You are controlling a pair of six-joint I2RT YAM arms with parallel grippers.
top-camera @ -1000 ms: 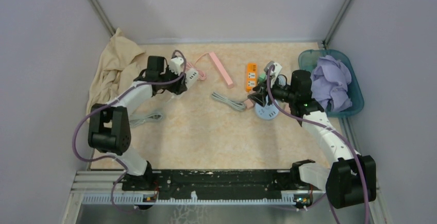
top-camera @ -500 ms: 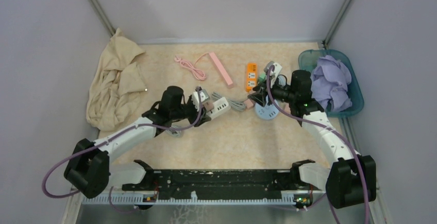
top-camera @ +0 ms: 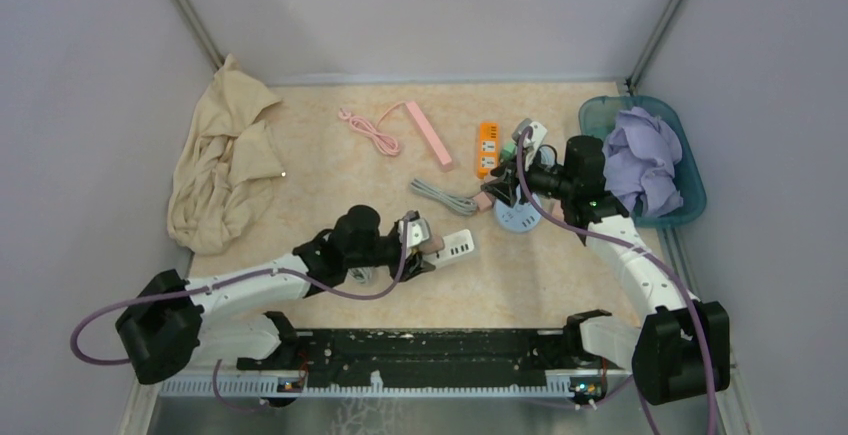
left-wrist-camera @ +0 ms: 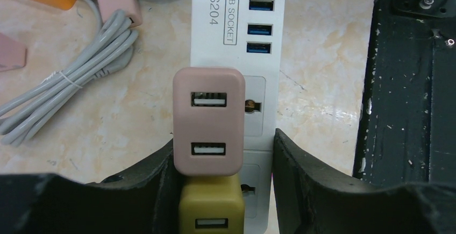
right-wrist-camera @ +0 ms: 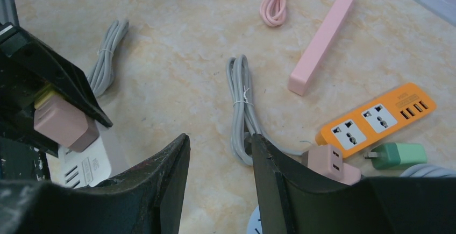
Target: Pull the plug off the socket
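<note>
Presently, itemised from the grip outward:

- Left pincer: clamped across the white oblong plastic power strip with four blue USB ports, one finger against each long side. It holds the strip low over the beige marbled tabletop, near the front rail.
- Dusty-pink square charger plug with two USB slots: fully seated in a socket of the white strip, just ahead of the left pincer's fingers.
- Mustard-yellow charger plug: seated in the next socket back, between the fingers and touching the pink one.
- Right pincer: fingers apart, nothing between them. It hangs over the far-right clutter, well apart from the strip.
- Beneath and beside it: coiled grey cable, orange power strip, loose green plug, second pink adapter, long pink power strip.

Status, by judgement: strip secured and presented, but no plug is out. Remaining: bring the right pincer across, close it on a plug, and draw it straight out while the left braces the strip.
</note>
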